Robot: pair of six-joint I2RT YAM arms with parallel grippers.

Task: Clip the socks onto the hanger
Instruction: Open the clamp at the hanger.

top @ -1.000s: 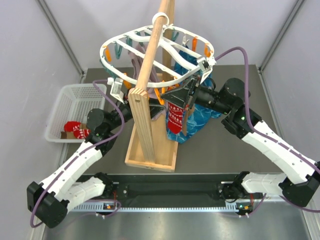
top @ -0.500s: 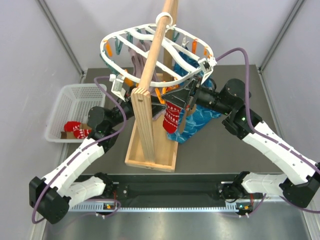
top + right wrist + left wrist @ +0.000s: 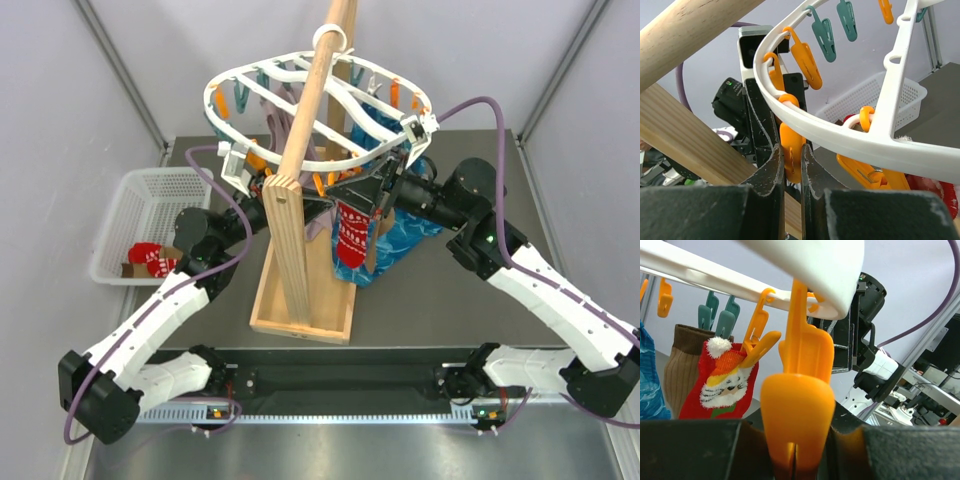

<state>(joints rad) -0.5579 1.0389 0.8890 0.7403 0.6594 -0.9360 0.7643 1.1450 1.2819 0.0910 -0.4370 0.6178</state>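
The white oval hanger [image 3: 318, 108] hangs from the wooden pole, its orange and teal pegs dangling. My left gripper [image 3: 797, 440] is shut on an orange peg [image 3: 799, 410] under the hanger's near rim [image 3: 805, 270]. My right gripper [image 3: 792, 165] is shut on an orange peg [image 3: 791, 150] below the ring [image 3: 840, 142]. A red sock with a Santa face [image 3: 722, 385] hangs clipped, with a brown sock [image 3: 685, 365] behind it. In the top view the red sock [image 3: 350, 235] hangs between both arms beside blue fabric [image 3: 405, 232]. Another red sock [image 3: 150, 258] lies in the basket.
The wooden pole stand [image 3: 300, 250] rises in the middle, its slanted pole [image 3: 315, 90] crossing the ring. A white mesh basket [image 3: 150, 200] sits at the table's left. Grey walls close in on both sides. Purple cables loop off both arms.
My left jaws have closed in on the orange peg. The hanger ring has swung slightly right and up. The right gripper has kept its grip near the ring.
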